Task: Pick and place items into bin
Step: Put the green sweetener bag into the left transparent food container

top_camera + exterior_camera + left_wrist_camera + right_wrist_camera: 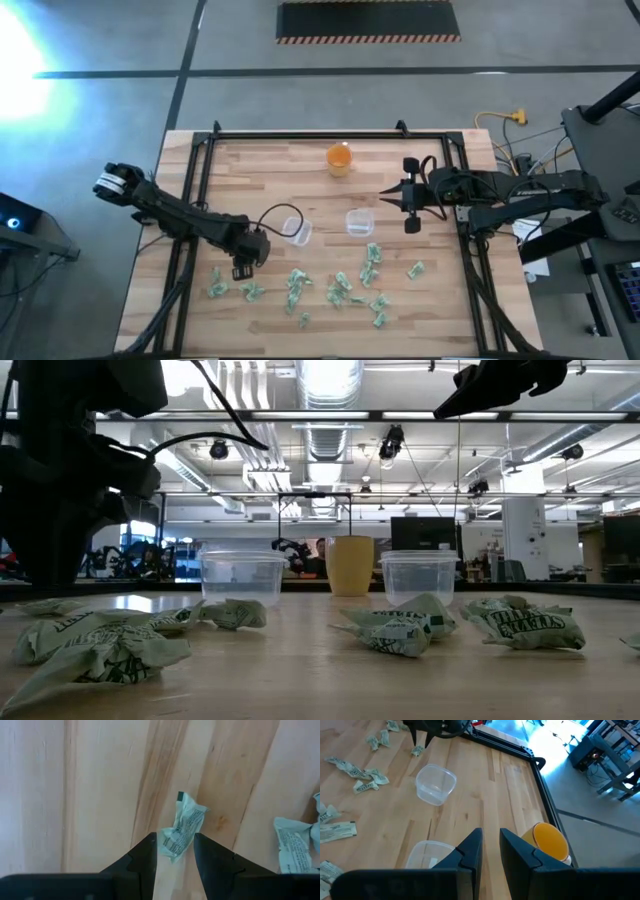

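Several small pale green and whitish crumpled pieces (340, 290) lie scattered on the near half of the wooden table, and also show in the low view (400, 628). My left gripper (244, 270) points down at the scatter's left end. It is open, its fingers standing either side of the near end of one piece (182, 827) that lies on the wood. My right gripper (388, 197) hangs high above the table's right part beside a clear tub (360, 222), with a narrow gap between its fingers (491, 832) and nothing in it. My left gripper comes from above, pointing down, with one crumpled piece's near end (172, 845) between its fingertips. The piece lies on the table. I cannot tell whether the fingers touch it.
Two clear plastic tubs stand mid-table, one to the left (297, 231) and one to the right (427, 854). An orange cup (339, 158) stands near the far edge. A black frame (300, 135) runs along the table's sides. Bare wood lies between the tubs and the cup.
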You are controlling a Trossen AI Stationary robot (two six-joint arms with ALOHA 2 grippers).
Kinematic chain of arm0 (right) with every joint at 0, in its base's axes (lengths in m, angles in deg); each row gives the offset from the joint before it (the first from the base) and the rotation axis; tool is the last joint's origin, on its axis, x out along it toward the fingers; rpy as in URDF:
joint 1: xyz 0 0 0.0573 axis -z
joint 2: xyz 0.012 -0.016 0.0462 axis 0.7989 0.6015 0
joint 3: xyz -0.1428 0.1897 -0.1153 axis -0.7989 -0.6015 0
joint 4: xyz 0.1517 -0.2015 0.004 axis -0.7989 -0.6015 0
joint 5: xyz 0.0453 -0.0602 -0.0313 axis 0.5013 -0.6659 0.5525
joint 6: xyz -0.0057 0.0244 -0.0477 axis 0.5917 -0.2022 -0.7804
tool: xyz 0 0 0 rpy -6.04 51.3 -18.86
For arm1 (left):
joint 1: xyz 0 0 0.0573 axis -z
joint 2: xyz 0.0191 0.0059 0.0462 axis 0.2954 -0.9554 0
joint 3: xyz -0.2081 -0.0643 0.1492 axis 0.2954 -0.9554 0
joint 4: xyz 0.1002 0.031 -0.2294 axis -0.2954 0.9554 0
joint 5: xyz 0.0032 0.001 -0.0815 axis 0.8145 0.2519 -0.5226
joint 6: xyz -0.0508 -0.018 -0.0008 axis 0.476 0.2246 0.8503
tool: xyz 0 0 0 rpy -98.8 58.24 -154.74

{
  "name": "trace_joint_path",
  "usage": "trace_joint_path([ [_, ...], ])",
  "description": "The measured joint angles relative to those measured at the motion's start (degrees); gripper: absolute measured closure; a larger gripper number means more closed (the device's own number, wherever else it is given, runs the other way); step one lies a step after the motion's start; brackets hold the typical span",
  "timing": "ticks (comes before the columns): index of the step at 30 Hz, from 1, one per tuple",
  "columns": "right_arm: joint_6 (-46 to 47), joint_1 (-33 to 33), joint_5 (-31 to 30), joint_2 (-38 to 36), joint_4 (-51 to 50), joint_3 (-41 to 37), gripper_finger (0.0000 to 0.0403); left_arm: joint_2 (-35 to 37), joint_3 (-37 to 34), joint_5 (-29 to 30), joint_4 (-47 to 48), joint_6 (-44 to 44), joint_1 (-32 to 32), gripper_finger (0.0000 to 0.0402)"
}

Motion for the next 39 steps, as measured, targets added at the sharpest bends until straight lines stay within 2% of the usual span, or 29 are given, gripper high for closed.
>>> trace_joint_path([
  [14,0.02,-0.02,0.00,0.00,0.02,-0.04,0.0346,-4.77,0.01,1.05,-1.99,-2.60,0.22,0.0256],
  [21,0.02,0.00,-0.01,0.00,0.04,-0.28,0.0346,-4.24,-0.08,-2.84,-3.97,-2.67,0.41,0.0256],
  [39,0.83,0.00,-0.01,0.00,0.20,-1.88,0.0346,-4.09,-0.48,-4.26,-4.95,-2.60,0.42,0.0344],
])
